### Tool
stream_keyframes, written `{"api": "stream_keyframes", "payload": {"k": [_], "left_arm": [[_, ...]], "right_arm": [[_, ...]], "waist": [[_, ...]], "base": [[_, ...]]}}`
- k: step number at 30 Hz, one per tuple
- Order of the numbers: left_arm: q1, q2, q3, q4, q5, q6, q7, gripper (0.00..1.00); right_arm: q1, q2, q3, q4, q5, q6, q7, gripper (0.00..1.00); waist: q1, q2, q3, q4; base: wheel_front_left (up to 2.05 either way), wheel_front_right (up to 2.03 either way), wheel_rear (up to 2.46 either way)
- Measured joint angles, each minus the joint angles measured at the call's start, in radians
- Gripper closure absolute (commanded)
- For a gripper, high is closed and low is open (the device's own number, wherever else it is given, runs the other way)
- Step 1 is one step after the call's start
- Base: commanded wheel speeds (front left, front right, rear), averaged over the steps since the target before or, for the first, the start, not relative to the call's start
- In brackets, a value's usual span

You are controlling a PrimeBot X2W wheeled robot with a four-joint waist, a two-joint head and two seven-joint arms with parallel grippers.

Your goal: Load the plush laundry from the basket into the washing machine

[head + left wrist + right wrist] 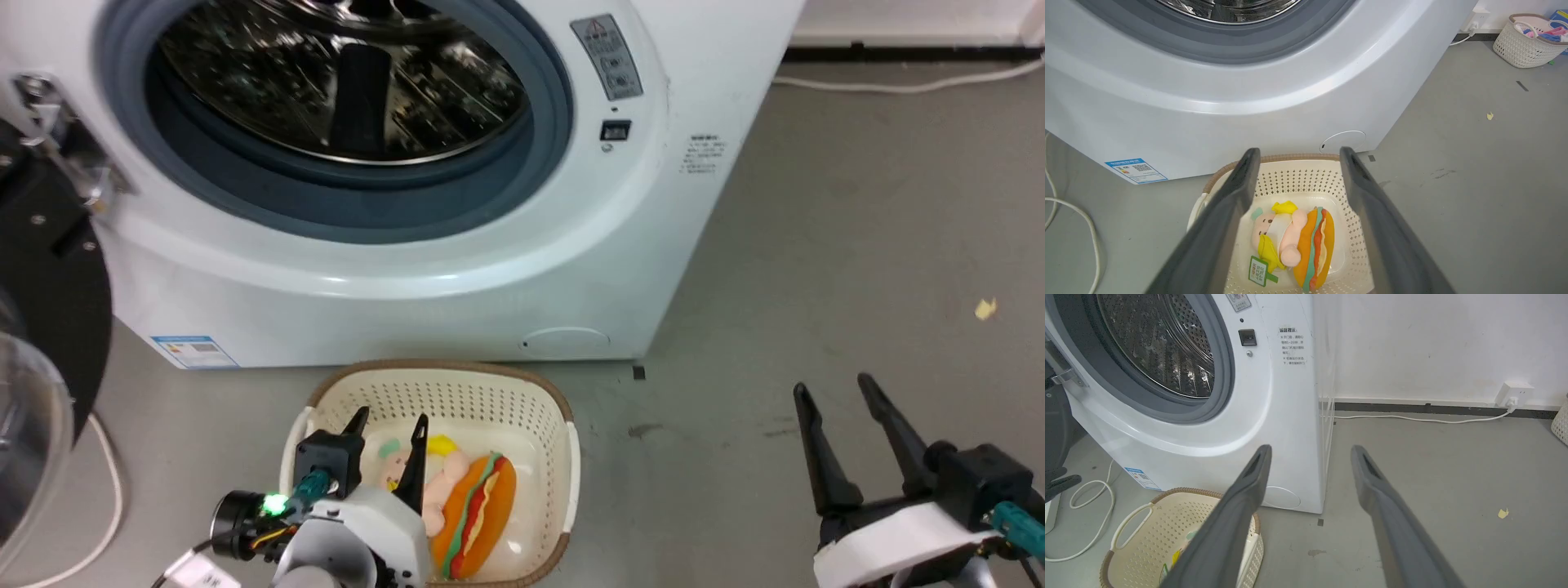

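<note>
My left hand [390,418] hangs over the basket [1306,179]. Its two fingers are spread wide and grip nothing. Below the fingertips, on the basket's bottom, lies the plush laundry [1294,241]. The pale pink doll is toward my left finger and the orange hot dog is pressed against it toward my right finger. A green tag pokes out at the end nearer my wrist. Neither finger touches the plush.

Just ahead of this hand, past the basket's far rim, stands the washing machine [490,269]. Its porthole is uncovered, with the steel drum [269,82] showing inside the grey gasket. The black-framed door [49,269] is swung out to the left of my left hand.

My right hand [833,385] is well off to the right of the basket, over the grey floor [857,245]. Its fingers are parted about as wide as the other's and it holds nothing. The machine's right front corner is ahead of it and to its left. A small yellow scrap [985,309] lies on the floor ahead and to its right.
</note>
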Motion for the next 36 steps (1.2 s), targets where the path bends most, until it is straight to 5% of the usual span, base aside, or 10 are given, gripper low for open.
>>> {"api": "stream_keyframes", "payload": {"k": [36], "left_arm": [[-0.354,0.152,-0.109,0.520,-0.093,-0.021,0.087,0.00]], "right_arm": [[-0.075,0.000,0.013,-0.066,0.152,0.000,-0.071,0.00]], "waist": [[0.0000,0.0000,0.333,-0.155]], "base": [[0.00,0.00,0.00]]}}
